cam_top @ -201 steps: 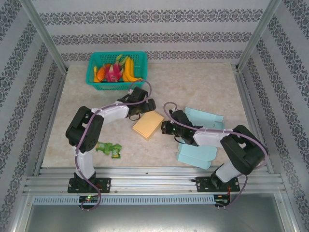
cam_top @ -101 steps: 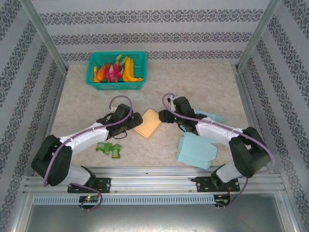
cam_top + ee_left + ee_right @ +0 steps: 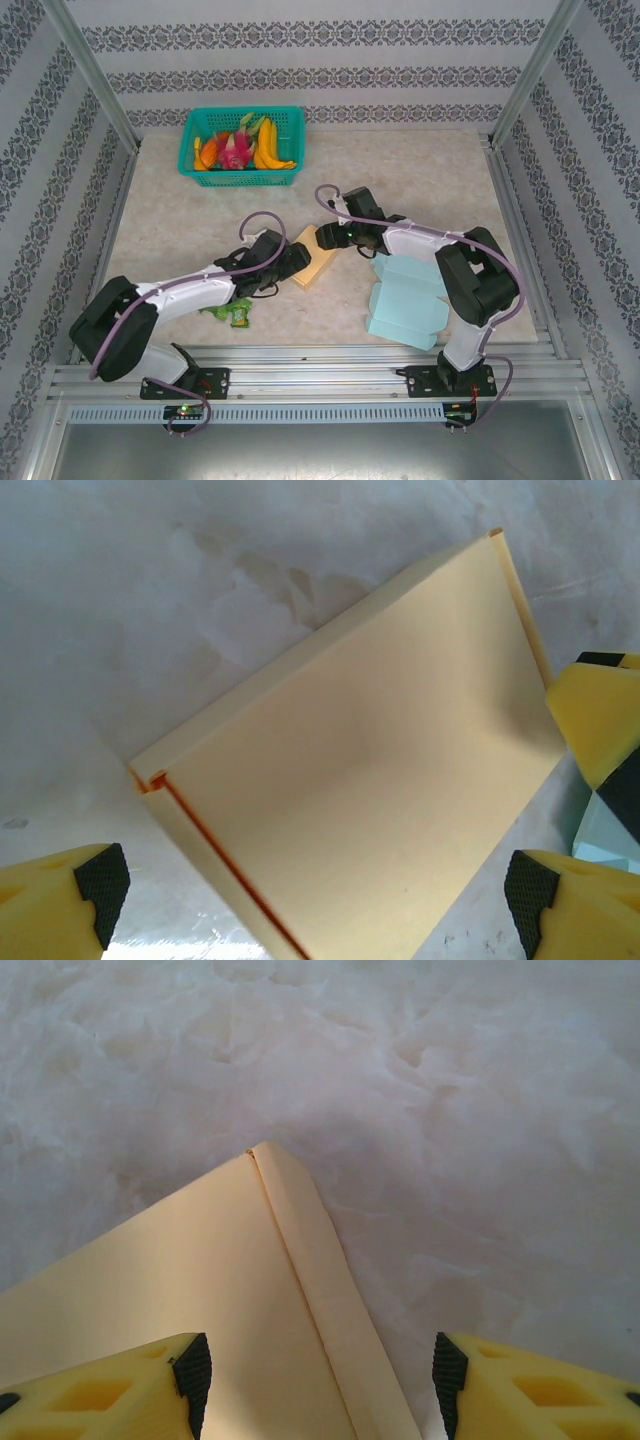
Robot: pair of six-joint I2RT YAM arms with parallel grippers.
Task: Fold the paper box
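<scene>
A tan paper box [image 3: 320, 260] lies flat on the table between my two grippers. In the left wrist view the paper box [image 3: 360, 780] spans the space ahead of the open left gripper [image 3: 310, 890], with a thin orange crease along its left edge. My left gripper [image 3: 297, 262] is at the box's near-left side. At the far-right corner stands the right gripper [image 3: 334, 236], whose yellow finger [image 3: 600, 720] also hovers near the box's right edge. Seen from the right wrist, the box's corner and folded edge [image 3: 300, 1290] lie between the open right gripper [image 3: 320, 1375] fingers.
Light blue flat paper boxes [image 3: 408, 300] lie to the right, under the right arm. A green packet [image 3: 230, 312] sits near the left arm. At the back left is a teal basket [image 3: 242, 175] of fruit. Metal frame posts border the table.
The right gripper has opened and moved to the box's far-right corner. The left arm has swung to the box's near-left side. The box has shifted slightly.
</scene>
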